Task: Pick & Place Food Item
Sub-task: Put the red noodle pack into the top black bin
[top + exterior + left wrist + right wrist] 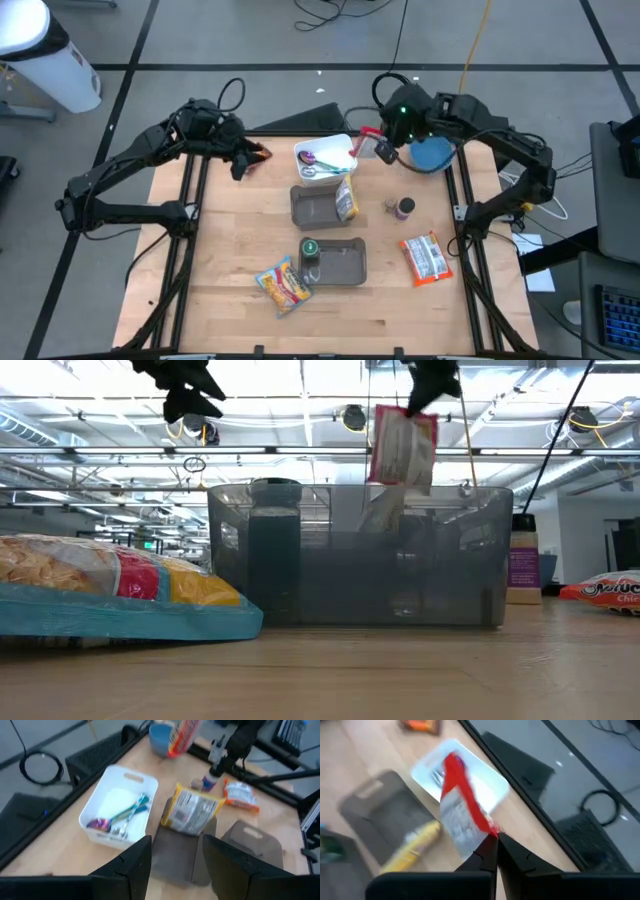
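Observation:
A red and white food packet (pixel 462 815) hangs in the air over the table's far side, above the white basket (pixel 325 158) that holds utensils; my right gripper (pixel 495 842) is shut on it. The low view shows the packet (pixel 403 445) dangling high above the grey bin (pixel 360 555). A yellow packet (pixel 346 200) leans on the right wall of the far grey bin (pixel 315 207). My left gripper (pixel 172 865) hovers open at the far left with nothing between its fingers. My right gripper pinches one corner of the red and white packet (pixel 489 831) between its two fingertips. The fingers slant down from the table's far right side. The packet hangs below them, lifted clear of the table and slightly tilted.
A near grey bin (pixel 340 262) holds a green-lidded jar (pixel 310 250). A snack bag (pixel 285 285) lies at the front and an orange-red packet (pixel 425 257) at the right. A small purple bottle (pixel 404 208), a blue bowl (pixel 432 153) and an orange item (pixel 262 152) sit farther back.

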